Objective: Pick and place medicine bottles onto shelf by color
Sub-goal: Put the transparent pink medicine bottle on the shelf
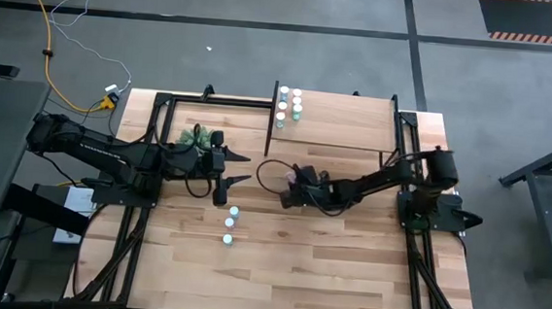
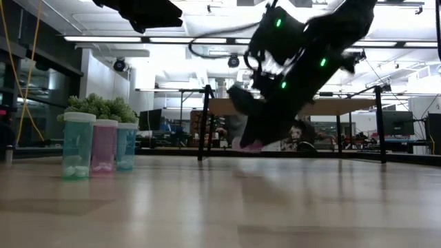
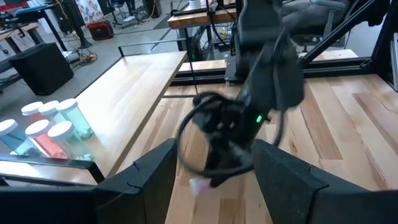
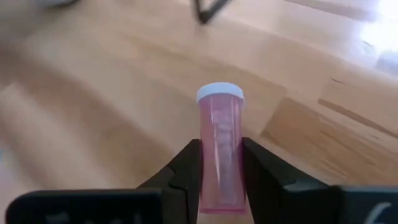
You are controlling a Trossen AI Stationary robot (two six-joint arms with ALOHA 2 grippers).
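Striped wooden table [image 1: 288, 263]; behind, seemingly a workshop with benches.

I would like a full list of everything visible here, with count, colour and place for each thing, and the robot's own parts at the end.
Pink bottle: one, pink with white cap, between the fingers of the right end effector, near the table's middle.
Bottles on the table: three in the low view, teal, pink and blue, white caps, on the tabletop before the left arm.
Bottles on the shelf: a small cluster, exact count unclear, white caps, at the shelf's left end.
Shelf: one, light wood, at the table's far edge.
Plant: one, green, by the left arm.
Table: one, striped light wood.
Left end effector: open, empty, above the table.
Right end effector: shut on the pink bottle.
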